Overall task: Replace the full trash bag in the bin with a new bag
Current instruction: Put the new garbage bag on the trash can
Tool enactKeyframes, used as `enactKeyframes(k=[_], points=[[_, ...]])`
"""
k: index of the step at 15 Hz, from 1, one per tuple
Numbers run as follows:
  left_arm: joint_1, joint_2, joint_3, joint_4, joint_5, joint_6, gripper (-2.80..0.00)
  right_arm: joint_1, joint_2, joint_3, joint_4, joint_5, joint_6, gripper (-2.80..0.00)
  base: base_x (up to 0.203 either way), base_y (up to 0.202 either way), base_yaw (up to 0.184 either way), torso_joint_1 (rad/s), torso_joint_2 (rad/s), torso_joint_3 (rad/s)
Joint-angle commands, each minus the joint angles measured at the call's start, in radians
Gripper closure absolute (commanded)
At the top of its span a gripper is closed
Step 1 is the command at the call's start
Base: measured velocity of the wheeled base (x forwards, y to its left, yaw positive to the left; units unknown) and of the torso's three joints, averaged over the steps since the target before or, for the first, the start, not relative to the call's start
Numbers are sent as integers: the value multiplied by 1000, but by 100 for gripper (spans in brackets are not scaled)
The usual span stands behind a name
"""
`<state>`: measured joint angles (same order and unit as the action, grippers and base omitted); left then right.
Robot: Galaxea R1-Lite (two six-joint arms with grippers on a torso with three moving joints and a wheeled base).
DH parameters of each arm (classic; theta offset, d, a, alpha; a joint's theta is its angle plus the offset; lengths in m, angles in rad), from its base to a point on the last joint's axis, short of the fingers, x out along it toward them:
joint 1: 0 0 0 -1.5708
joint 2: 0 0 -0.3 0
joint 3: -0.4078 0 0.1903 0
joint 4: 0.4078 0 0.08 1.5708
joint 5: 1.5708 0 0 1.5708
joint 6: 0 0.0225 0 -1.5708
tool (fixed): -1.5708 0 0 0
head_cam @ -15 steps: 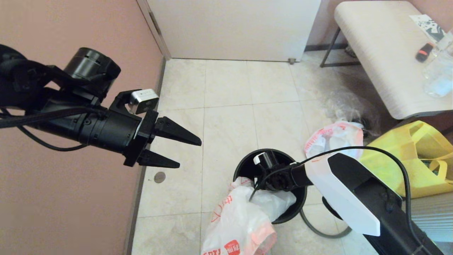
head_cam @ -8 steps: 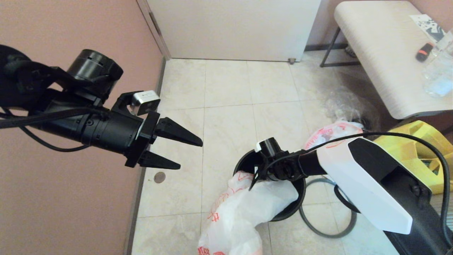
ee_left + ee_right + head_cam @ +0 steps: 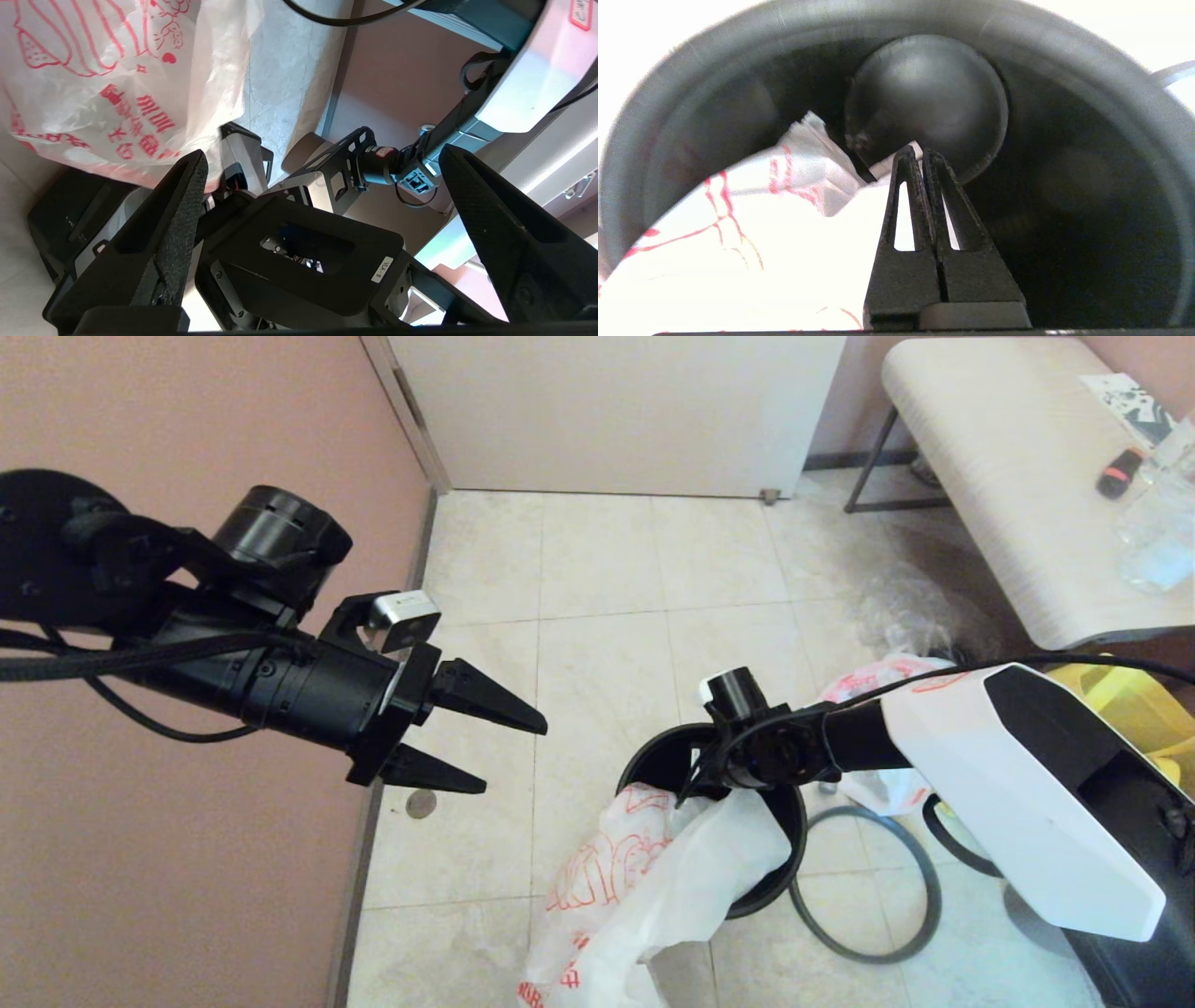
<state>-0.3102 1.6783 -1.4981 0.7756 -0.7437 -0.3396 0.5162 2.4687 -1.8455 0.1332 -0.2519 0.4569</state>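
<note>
Already out on the floor (image 3: 597,569): the full bag (image 3: 868,679), lying behind the bin (image 3: 775,887) and to its right.

Draped over the near rim of the bin: the new bag (image 3: 644,877). Now pulled higher than a second ago, with more of its red drawing showing, so lining the bin looks only begun. Long axis from the bin's mouth down to the floor, toward the robot; upper end pointing into the bin.

Beside the bin, more uncovered than before: the grey hoop (image 3: 864,957), not yet fitted.

Raised above the bin's mouth: the right hand (image 3: 688,791), fully closed, seemingly pinching the bag's edge.

Waiting well to the left: the left hand (image 3: 515,758), spread wide, holding nothing.
</note>
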Motion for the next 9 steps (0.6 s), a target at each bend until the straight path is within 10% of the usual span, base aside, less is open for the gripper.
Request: enactKeyframes(k=[1, 9], points=[[0, 4, -1, 4, -4, -3, -280, 1, -27, -4, -1, 1, 4, 0, 0, 0, 0, 0, 0, 0], [2, 6, -2, 5, -3, -3, -280, -10, -194, 101, 17, 0, 65, 0, 0, 0, 0, 0, 0, 0]])
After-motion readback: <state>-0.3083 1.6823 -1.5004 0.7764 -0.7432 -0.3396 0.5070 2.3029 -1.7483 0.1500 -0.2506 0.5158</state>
